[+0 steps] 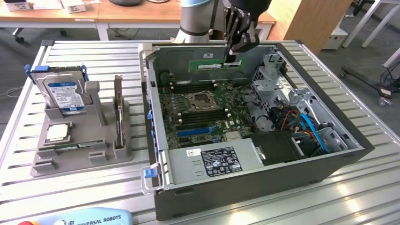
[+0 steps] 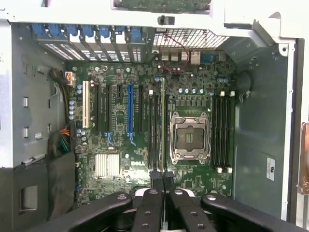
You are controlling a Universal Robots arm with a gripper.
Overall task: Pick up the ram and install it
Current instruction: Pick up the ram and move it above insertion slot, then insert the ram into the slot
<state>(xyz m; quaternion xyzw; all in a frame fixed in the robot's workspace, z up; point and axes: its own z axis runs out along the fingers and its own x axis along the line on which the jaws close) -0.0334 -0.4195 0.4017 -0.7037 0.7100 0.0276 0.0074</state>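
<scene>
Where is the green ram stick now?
In the exterior view, the ram hangs in the gripper over the open computer case, near its far wall.

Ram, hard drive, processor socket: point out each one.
ram (image 1: 206, 65): exterior view, middle of the green board.
hard drive (image 1: 62, 91): exterior view, blue-and-white label.
processor socket (image 2: 189, 137): wrist view, centre of the socket.

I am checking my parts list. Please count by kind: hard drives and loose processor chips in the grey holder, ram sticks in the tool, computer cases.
hard drive: 1
processor chip: 1
ram, held in the tool: 1
computer case: 1
Total: 4
</scene>
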